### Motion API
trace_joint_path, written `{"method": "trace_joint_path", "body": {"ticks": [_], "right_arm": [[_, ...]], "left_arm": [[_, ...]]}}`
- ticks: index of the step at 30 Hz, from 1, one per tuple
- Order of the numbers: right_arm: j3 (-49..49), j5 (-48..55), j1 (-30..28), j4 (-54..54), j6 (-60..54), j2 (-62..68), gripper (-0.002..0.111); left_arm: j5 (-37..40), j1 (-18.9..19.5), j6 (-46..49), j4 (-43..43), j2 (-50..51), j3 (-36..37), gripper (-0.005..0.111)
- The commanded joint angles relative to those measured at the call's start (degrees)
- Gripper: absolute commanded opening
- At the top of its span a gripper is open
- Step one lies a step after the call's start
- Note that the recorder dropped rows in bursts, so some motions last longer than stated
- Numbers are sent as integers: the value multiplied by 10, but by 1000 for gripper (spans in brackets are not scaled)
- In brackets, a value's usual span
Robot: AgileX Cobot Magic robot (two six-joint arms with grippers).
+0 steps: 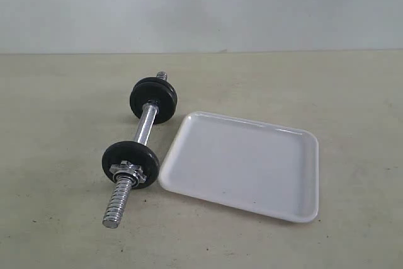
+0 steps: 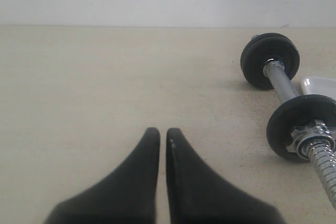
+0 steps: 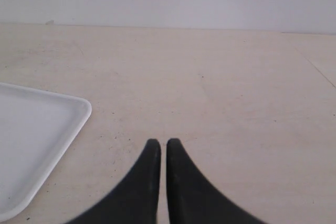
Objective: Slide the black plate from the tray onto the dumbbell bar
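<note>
Your left fingers [image 2: 147, 161] and right fingers [image 3: 149, 171] are each pressed together, pointing level across the table [image 1: 63, 218]. The dumbbell bar [image 1: 148, 124] lies there carrying black discs [image 1: 135, 152] near both ends; the tray [image 1: 245, 168] sits at its 3 o'clock.

The tray [image 1: 245, 162] is plain white, the dumbbell bar [image 1: 148, 124] shiny chrome with black discs [image 1: 136, 152], the table [image 1: 63, 218] speckled beige

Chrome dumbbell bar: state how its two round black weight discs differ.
The near round black disc has a silver nut on its outer face and a long threaded end beyond; the far round black disc shows only a short stub. The far one looks thicker, perhaps doubled. Both stand on edge on the chrome dumbbell bar.
</note>
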Motion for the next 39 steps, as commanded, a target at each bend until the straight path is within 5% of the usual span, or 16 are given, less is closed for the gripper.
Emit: {"method": "trace_joint_path", "body": {"ticks": [1,39], "right_arm": [[-1,0,2,-2,-1,-3,2],[-1,0,15,-2,0,-3,2]], "left_arm": [[-2,1,0,-6,-1,2,4],[-4,1,0,-6,-1,2,4]]}}
